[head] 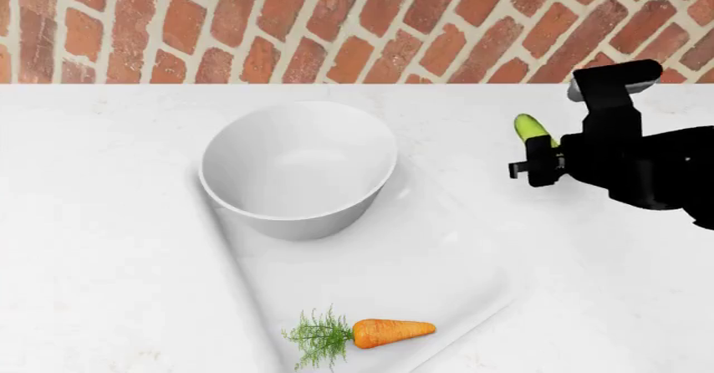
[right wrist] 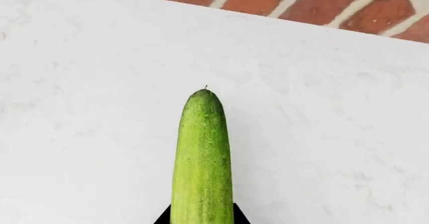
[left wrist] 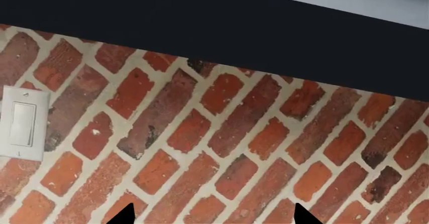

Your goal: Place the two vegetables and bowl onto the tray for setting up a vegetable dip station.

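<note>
Two items already sit on the tray [head: 469, 264]: bowl [head: 297, 172] far left, carrot [head: 385, 332] near edge. Cucumber [head: 532, 129] remains at right, above the table [head: 100, 222], gripped by the right claw [head: 547, 160]. Next: carry it left onto the tray. Left claw [left wrist: 211, 219]: open.

The right arm [head: 641, 168] at the head view's right edge was blocky matte black.
</note>
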`<state>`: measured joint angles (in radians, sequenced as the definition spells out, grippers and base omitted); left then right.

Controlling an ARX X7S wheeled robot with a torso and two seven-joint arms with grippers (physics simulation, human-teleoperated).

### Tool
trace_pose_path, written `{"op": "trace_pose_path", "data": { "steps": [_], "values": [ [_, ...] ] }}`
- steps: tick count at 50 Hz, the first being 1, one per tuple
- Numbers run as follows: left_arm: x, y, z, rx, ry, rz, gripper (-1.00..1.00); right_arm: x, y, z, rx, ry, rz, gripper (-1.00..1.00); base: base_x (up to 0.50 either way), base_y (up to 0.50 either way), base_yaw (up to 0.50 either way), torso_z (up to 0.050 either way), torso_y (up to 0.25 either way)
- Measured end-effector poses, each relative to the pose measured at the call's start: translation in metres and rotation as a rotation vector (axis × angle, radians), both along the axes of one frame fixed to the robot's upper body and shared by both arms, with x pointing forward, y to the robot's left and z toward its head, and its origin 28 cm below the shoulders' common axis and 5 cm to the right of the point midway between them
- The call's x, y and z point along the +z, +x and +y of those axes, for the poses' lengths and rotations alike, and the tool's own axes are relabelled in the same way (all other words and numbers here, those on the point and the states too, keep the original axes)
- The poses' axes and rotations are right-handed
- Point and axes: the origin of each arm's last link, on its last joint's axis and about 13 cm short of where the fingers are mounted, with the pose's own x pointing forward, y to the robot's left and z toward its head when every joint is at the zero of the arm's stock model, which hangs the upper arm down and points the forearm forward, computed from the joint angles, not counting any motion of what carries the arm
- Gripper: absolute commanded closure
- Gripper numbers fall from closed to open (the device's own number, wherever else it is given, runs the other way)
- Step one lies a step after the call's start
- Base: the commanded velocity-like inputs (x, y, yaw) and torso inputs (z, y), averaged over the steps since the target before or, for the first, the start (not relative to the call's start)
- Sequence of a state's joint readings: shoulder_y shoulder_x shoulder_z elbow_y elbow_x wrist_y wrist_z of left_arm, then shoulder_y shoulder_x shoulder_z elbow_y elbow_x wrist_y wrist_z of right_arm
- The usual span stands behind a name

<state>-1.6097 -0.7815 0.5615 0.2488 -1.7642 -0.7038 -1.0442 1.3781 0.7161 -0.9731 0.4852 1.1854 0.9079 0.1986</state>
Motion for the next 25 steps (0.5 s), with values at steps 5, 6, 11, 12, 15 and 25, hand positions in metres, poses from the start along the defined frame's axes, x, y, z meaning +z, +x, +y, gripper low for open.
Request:
{"op": "trace_pose_path", "data": {
  "steps": [5,6,11,12,15,25],
  "values": [
    [0.000,0.000,0.000,0.001,-0.001,-0.001,-1.00,0.018,-0.003,0.003,0.024,-0.011,-0.025,1.00,0.00,0.00,0.00,0.000,0.000],
    [0.000,0.000,0.000,0.001,-0.002,-0.001,-1.00,0.022,-0.005,0.004,0.028,-0.013,-0.029,1.00,0.00,0.00,0.00,0.000,0.000],
    [0.001,0.000,0.001,0.003,-0.003,-0.002,-1.00,0.044,-0.015,0.007,0.060,-0.014,-0.059,1.00,0.00,0.00,0.00,0.000,0.000],
    [0.001,0.000,0.001,0.003,-0.004,-0.002,-1.00,0.048,-0.017,0.008,0.070,-0.013,-0.064,1.00,0.00,0.00,0.00,0.000,0.000],
    [0.001,-0.001,0.001,0.003,-0.005,-0.002,-1.00,0.059,-0.026,0.012,0.113,-0.006,-0.067,1.00,0.00,0.00,0.00,0.000,0.000],
    [0.001,-0.002,0.002,0.004,-0.007,-0.003,-1.00,0.085,-0.067,0.026,0.370,0.012,-0.028,1.00,0.00,0.00,0.00,0.000,0.000]
  ]
}}
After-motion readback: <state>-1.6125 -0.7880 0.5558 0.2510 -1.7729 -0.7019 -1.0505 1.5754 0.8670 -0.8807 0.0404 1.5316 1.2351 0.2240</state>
